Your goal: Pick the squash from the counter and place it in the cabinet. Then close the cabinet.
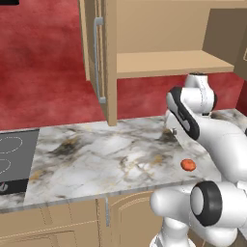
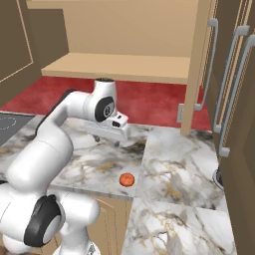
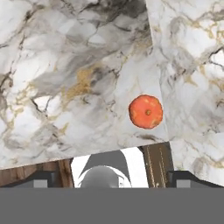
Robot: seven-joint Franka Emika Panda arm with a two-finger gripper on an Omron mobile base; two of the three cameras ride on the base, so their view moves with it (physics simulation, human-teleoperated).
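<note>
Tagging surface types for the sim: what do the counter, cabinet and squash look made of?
Counter: looks like polished marble, white and grey with brown veining and a light grey edge.
Cabinet: seemingly matte light tan wood, with panelled doors and a silver, metal-looking bar handle.
Squash: orange-red skin, faintly mottled, smooth; likely natural produce, though the render leaves it open.

Two base views flanking the arm, sharing the counter (image 1: 96, 159) (squash (image 2: 127, 180) included), hand view straight down, close.

My arm bent at elbow, forearm reaching forward, wrist turned down. My gripper (image 2: 121, 130) points downward, holds nothing, finger tips (image 3: 39, 180) spread wide apart.
</note>
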